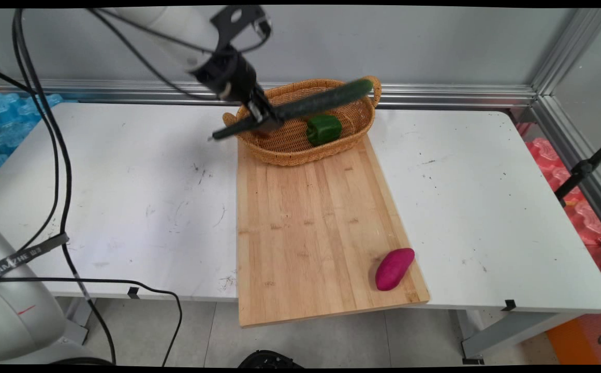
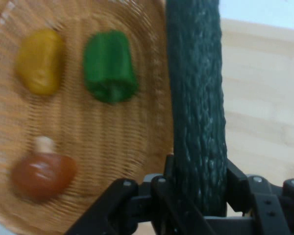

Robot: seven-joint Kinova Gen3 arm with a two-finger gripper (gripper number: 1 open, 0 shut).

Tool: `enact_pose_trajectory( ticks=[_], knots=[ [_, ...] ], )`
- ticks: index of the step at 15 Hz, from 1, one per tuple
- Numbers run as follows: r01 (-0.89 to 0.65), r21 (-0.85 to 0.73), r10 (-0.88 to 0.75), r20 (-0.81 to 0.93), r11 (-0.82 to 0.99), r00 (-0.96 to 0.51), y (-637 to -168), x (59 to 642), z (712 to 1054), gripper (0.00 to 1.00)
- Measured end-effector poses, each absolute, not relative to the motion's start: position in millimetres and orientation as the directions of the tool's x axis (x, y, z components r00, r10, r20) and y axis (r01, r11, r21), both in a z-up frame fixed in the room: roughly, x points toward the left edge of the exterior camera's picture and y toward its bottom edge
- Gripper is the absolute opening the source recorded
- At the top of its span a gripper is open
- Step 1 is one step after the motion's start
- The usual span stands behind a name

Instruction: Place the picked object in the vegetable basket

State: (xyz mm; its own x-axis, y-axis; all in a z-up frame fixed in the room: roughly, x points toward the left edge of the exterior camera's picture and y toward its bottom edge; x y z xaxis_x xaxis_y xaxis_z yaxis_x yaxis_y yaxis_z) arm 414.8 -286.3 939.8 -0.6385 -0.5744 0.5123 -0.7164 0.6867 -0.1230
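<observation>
My gripper (image 1: pixel 266 118) is shut on a long dark green cucumber (image 1: pixel 300 107) and holds it in the air, slanting over the wicker basket (image 1: pixel 284 150). In the hand view the cucumber (image 2: pixel 197 98) runs upward between the fingers (image 2: pixel 172 169), across the basket's rim (image 2: pixel 157 73). Inside the basket lie a green bell pepper (image 1: pixel 324 129) (image 2: pixel 109 66), a yellow pepper (image 2: pixel 40 60) and a brown mushroom (image 2: pixel 41 175). The yellow pepper and the mushroom are hidden in the main view.
A wooden cutting board (image 1: pixel 316 228) lies in front of the basket and overhangs the table's near edge. A purple sweet potato (image 1: pixel 394 268) rests on its near right corner. Black cables (image 1: pixel 57 155) hang at the left over the white table (image 1: pixel 486 207).
</observation>
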Motion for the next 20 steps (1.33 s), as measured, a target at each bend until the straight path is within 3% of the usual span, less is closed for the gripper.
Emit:
enact_pose_trajectory(
  ticks=[5,9,20],
  knots=[
    [-0.737,-0.174,-0.559,0.546,0.653,-0.624,-322,425,959,0.00],
    [-0.755,-0.200,-0.557,0.564,0.624,-0.609,-356,430,955,0.00],
    [-0.763,-0.167,-0.584,0.550,0.624,-0.597,-422,421,871,0.00]
  ],
)
